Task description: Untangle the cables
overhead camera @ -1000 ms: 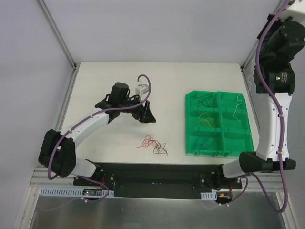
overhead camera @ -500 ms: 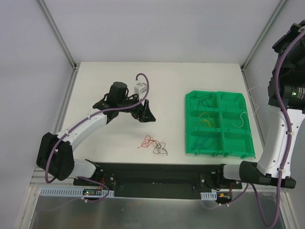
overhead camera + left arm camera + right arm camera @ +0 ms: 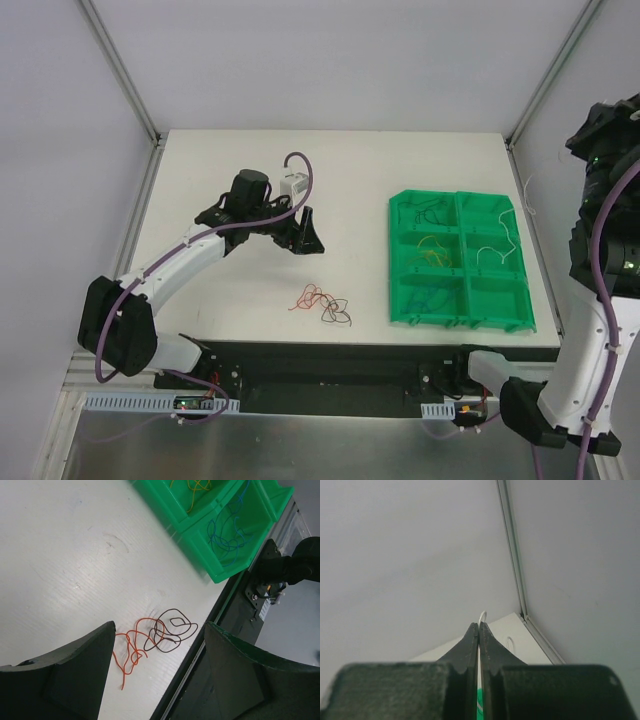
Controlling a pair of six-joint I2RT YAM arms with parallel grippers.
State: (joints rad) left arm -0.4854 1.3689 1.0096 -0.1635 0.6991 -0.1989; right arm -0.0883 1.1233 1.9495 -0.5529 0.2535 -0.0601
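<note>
A red cable (image 3: 307, 296) and a black cable (image 3: 337, 311) lie tangled together on the white table near its front edge. In the left wrist view the red one (image 3: 131, 647) and the black one (image 3: 172, 630) lie between my fingers, well below them. My left gripper (image 3: 303, 238) is open and empty, behind and left of the knot, and it shows in its wrist view too (image 3: 159, 625). My right gripper (image 3: 479, 626) is shut on a white cable (image 3: 482, 615), raised high and facing the back corner. The white cable (image 3: 500, 245) trails into the tray.
A green tray (image 3: 395, 262) with six compartments stands at the right, holding a black cable (image 3: 430, 212), an orange-yellow one (image 3: 432, 250) and a blue one (image 3: 425, 297). The tray's near corner (image 3: 220, 560) and the black front rail (image 3: 235, 610) show in the left wrist view.
My right arm has swung toward the front, carrying the white cable; more of that cable now lies in the tray's middle right compartment. My left arm has barely moved.
</note>
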